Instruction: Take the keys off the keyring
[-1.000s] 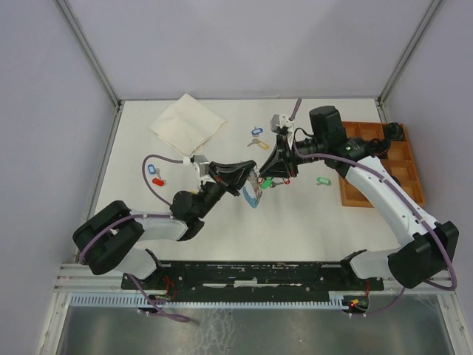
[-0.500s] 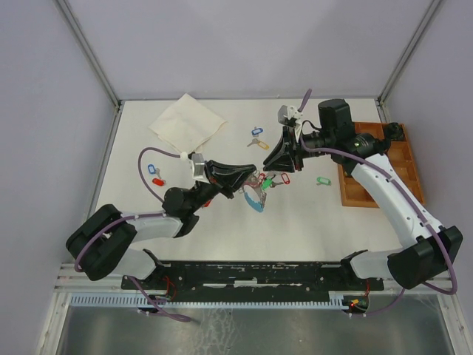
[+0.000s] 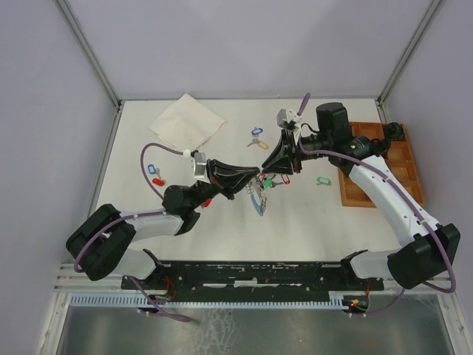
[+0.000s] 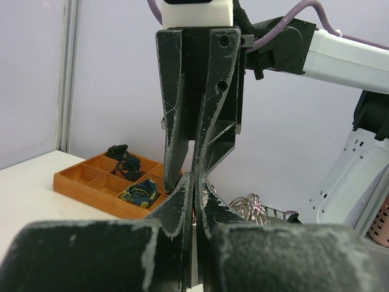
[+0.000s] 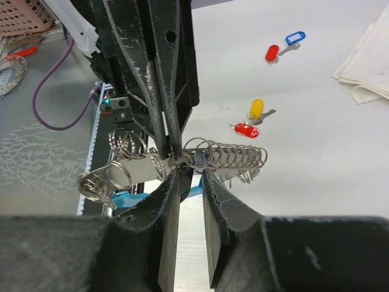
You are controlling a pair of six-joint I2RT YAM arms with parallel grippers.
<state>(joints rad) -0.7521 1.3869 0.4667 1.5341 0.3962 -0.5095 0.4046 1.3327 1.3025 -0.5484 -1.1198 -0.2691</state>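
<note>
L tool [image 5: 166, 151] tight on keyring [image 5: 228, 157]

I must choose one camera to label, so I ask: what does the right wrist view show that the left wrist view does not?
Only the right wrist view shows where the left tool pinches the keyring, the loose tagged keys lying apart from it, and a white cloth. Only the left wrist view shows the wooden tray with dark items in its compartments. Both show the left tool meeting the right tool tip to tip, with silver rings near them.
</note>
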